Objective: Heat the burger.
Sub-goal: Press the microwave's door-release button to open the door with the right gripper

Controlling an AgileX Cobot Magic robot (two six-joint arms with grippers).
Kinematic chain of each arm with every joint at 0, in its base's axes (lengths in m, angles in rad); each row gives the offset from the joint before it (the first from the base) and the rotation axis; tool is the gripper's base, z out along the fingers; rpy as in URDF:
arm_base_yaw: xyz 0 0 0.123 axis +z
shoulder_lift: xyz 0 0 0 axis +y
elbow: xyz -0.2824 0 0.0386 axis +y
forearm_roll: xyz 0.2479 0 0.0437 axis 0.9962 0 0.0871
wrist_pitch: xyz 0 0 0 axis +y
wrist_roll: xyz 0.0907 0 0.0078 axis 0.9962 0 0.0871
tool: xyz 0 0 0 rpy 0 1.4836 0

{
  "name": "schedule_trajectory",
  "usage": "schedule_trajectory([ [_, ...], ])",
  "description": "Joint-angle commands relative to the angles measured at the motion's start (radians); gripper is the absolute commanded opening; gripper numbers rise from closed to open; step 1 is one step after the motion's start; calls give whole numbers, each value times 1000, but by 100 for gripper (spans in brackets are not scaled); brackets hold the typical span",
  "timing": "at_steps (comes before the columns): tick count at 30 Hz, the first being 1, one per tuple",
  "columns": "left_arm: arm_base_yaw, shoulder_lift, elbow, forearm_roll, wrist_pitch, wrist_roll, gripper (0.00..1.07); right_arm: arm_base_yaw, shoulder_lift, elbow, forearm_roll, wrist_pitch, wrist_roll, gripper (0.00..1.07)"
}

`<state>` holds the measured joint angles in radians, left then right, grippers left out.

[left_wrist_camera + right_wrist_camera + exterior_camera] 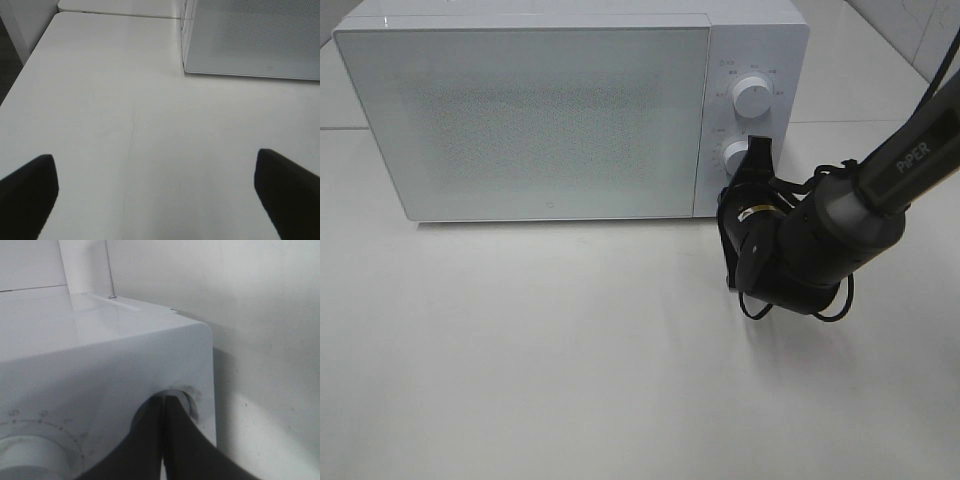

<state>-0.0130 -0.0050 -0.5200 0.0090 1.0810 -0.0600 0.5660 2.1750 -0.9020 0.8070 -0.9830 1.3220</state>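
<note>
The burger is hidden; it shows in no view. The white microwave (550,110) stands at the back of the table with its door closed. My right gripper (757,150) is at the microwave's lower knob (733,157). In the right wrist view its two dark fingers (145,440) lie pressed together, and the gripper (164,400) has its tips against that knob (186,396). My left gripper (154,157) is open and empty, high over the bare table near the microwave's left front corner (186,70). It does not show in the exterior high view.
The microwave's upper knob (751,95) sits above the lower one and also shows in the right wrist view (25,455). The white table (570,360) spreads in front of the microwave. Its left edge (20,65) shows in the left wrist view.
</note>
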Motion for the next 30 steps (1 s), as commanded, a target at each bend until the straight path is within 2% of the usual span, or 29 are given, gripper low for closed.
schedule_trajectory([
  [1, 4, -16, 2, -9, -13, -1, 101, -16, 18, -84, -44, -207, -20, 0],
  [11, 4, -16, 2, -9, -13, -1, 101, -16, 48, -162, -46, -248, -63, 0],
  [30, 4, -16, 2, -9, -13, -1, 101, -13, 48, -160, -46, -222, -76, 0],
])
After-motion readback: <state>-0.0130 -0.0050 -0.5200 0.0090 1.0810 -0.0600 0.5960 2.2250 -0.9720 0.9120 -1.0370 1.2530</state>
